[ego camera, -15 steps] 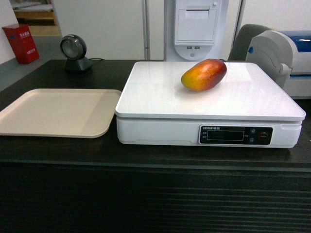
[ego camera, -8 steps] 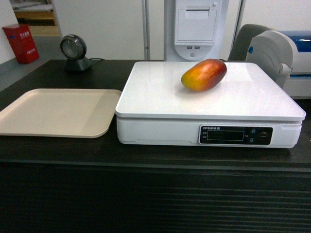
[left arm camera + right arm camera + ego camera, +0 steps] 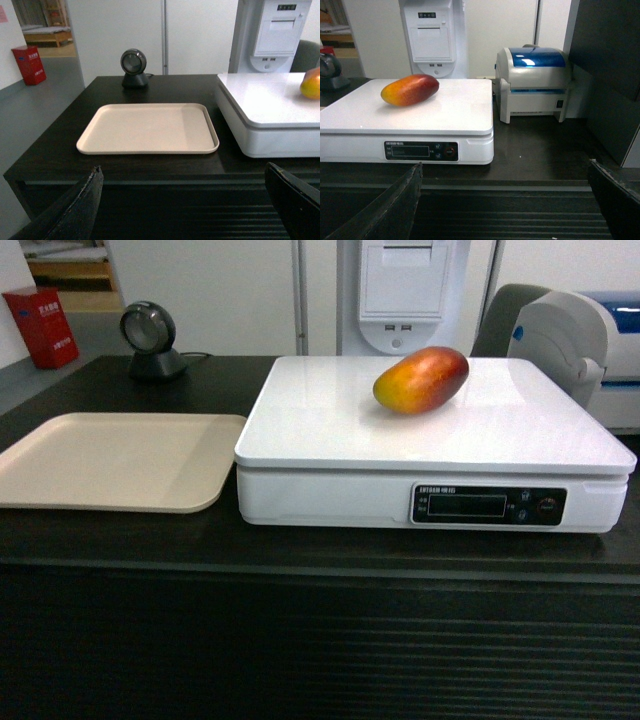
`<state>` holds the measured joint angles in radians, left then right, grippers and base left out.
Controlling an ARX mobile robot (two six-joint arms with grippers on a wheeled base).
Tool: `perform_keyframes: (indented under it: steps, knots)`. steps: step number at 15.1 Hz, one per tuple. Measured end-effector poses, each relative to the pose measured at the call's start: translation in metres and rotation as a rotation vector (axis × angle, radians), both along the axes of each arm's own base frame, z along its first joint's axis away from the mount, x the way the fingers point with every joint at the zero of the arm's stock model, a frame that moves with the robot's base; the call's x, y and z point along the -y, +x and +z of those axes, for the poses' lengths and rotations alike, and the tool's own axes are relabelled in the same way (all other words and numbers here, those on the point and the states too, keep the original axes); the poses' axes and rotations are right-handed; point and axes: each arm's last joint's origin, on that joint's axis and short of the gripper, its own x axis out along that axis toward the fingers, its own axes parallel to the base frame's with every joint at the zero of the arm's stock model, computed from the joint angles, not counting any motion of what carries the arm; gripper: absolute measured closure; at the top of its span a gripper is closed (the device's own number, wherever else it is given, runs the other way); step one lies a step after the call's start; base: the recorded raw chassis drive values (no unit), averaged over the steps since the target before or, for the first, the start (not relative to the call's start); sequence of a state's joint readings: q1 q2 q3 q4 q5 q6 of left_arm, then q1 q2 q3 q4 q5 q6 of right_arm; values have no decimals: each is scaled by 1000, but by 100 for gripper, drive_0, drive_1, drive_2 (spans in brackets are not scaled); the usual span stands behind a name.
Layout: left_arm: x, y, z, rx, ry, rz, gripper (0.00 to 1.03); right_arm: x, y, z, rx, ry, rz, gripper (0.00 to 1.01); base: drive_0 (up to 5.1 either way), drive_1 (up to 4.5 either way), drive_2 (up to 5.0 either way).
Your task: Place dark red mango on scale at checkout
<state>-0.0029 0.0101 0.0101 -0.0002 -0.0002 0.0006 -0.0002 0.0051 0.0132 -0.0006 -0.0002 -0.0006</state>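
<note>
The head view is shifting: everything on the surface (image 3: 120, 540) now sits a touch higher in the picture and looks a little larger, as if the camera has drawn in and tipped. The scale (image 3: 330, 495) spreads wider, its right edge now running out to the picture's border, and its display panel has slid higher and slightly to the right. The dark red mango (image 3: 421, 380) rides slightly higher in view, yet it keeps the same spot on the platform, same tilt. The beige tray (image 3: 110, 462) has crept up and left, the round black scanner (image 3: 148, 335) too. Among the things themselves, nothing has moved.
</note>
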Motion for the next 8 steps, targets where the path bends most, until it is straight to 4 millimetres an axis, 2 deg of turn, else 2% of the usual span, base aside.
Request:
perform_keyframes:
  steps: [8]
  knots:
    - [0,0,0,-3,0,0,5,0,0,0,-3,-1,0,3,0,0,0]
